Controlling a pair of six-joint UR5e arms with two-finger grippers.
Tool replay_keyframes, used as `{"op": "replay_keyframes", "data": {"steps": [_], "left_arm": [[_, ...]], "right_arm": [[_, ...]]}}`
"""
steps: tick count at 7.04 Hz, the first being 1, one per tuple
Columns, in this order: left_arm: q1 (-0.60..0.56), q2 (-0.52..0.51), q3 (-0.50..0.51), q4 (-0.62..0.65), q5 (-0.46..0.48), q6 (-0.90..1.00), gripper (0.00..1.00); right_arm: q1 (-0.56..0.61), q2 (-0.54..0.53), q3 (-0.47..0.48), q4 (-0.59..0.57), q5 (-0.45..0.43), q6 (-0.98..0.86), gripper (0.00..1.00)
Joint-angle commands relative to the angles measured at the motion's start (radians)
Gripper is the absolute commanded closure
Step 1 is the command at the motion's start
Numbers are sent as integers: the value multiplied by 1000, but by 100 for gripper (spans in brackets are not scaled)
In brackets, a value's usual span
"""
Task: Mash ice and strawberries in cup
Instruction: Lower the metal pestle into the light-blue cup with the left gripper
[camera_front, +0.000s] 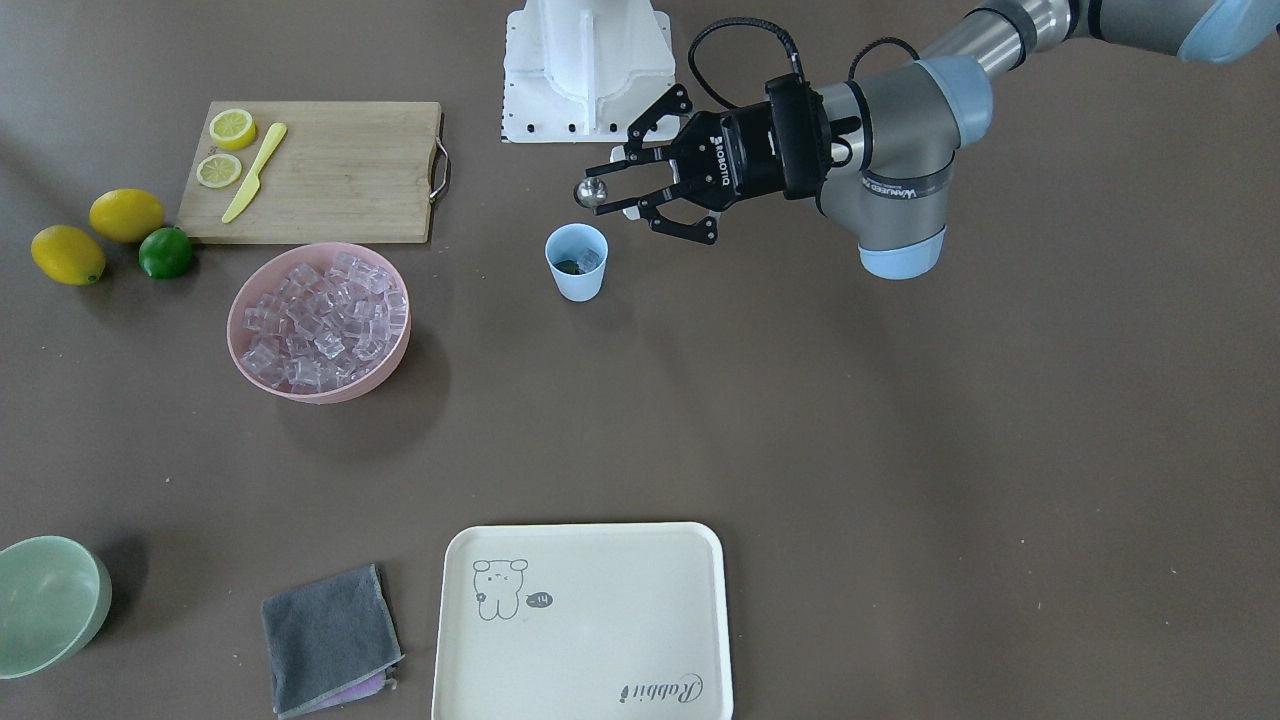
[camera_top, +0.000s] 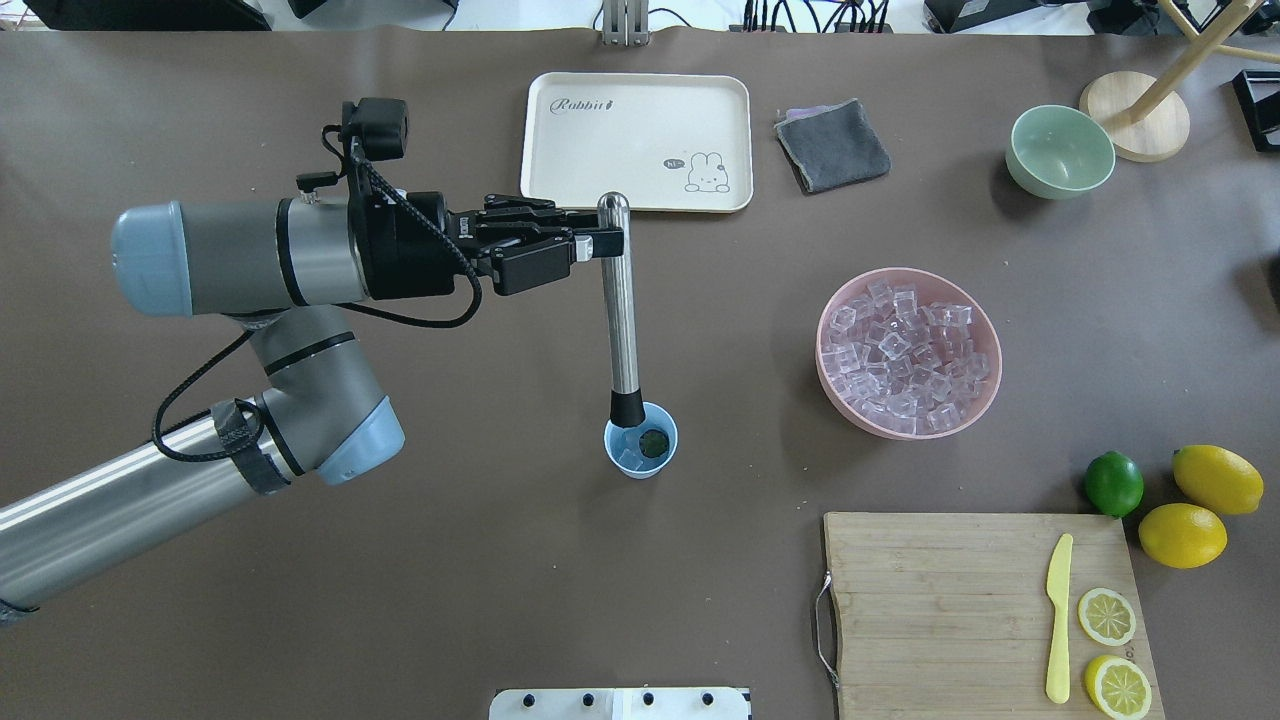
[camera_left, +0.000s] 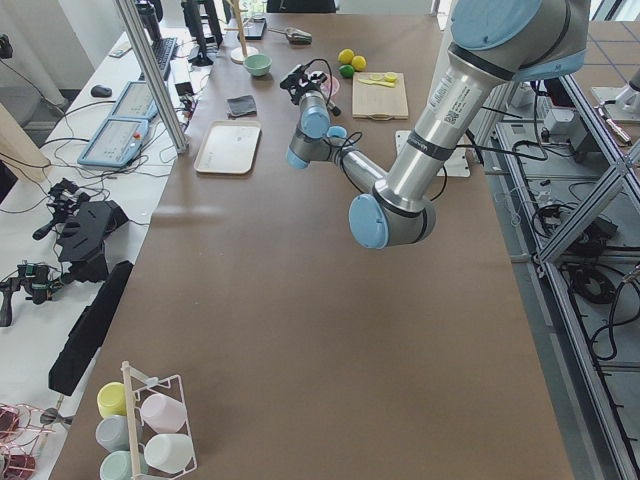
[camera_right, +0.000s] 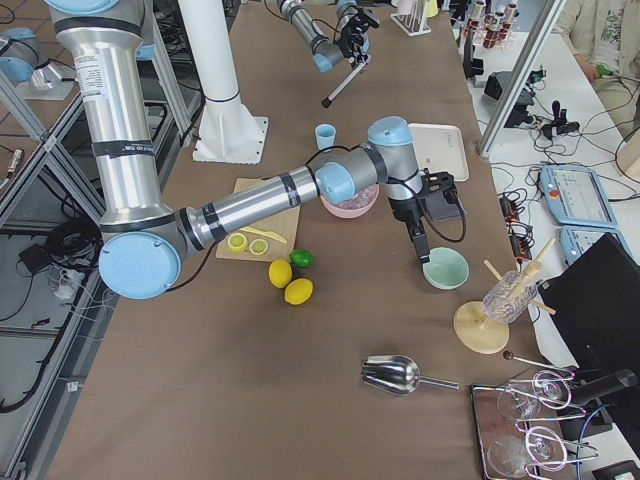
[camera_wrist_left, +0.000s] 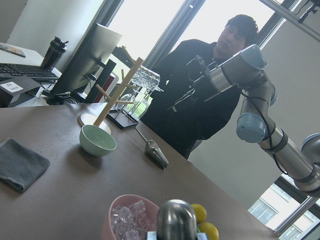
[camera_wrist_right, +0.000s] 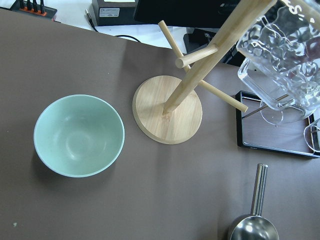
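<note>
The light blue cup (camera_top: 641, 462) stands mid-table with a dark strawberry (camera_top: 655, 441) and a piece of ice (camera_top: 629, 459) inside. My left gripper (camera_top: 592, 241) is shut on the upper end of a steel muddler (camera_top: 620, 310). Its black tip hangs just above the cup (camera_right: 325, 137) without touching the contents. From the front, the muddler's round top (camera_front: 590, 190) shows behind the cup (camera_front: 577, 275). More ice (camera_top: 905, 355) fills the pink bowl (camera_top: 832, 385). My right gripper (camera_right: 420, 243) hangs over the green bowl (camera_wrist_right: 79, 135); I cannot tell whether it is open or shut.
Near the robot lies a cutting board (camera_top: 950, 600) with lemon slices and a yellow knife (camera_top: 1058, 620); beside it are two lemons and a lime (camera_top: 1113, 483). A tray (camera_top: 640, 140) and grey cloth (camera_top: 832, 145) lie at the far side. A wooden stand (camera_wrist_right: 167, 109) and metal scoop (camera_wrist_right: 254, 227) flank the green bowl.
</note>
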Motion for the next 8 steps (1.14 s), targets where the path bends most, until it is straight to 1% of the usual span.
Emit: {"op": "replay_keyframes", "data": {"steps": [1, 2, 3, 5, 6, 7, 8], "left_arm": [[45, 5, 71, -71, 43, 168, 100], [45, 37, 76, -69, 43, 228, 100], [43, 34, 71, -63, 45, 265, 100], [33, 34, 41, -57, 45, 267, 100], [30, 34, 7, -45, 45, 269, 100], [33, 15, -4, -40, 45, 269, 100], [34, 18, -1, -40, 47, 270, 100]], "right_arm": [[1, -4, 5, 1, 0, 0, 0], [1, -4, 6, 1, 1, 0, 0], [1, -5, 5, 1, 0, 0, 0], [1, -9, 6, 1, 1, 0, 0], [1, -9, 2, 1, 1, 0, 0], [1, -7, -1, 1, 1, 0, 0], [1, -7, -3, 1, 0, 0, 0]]}}
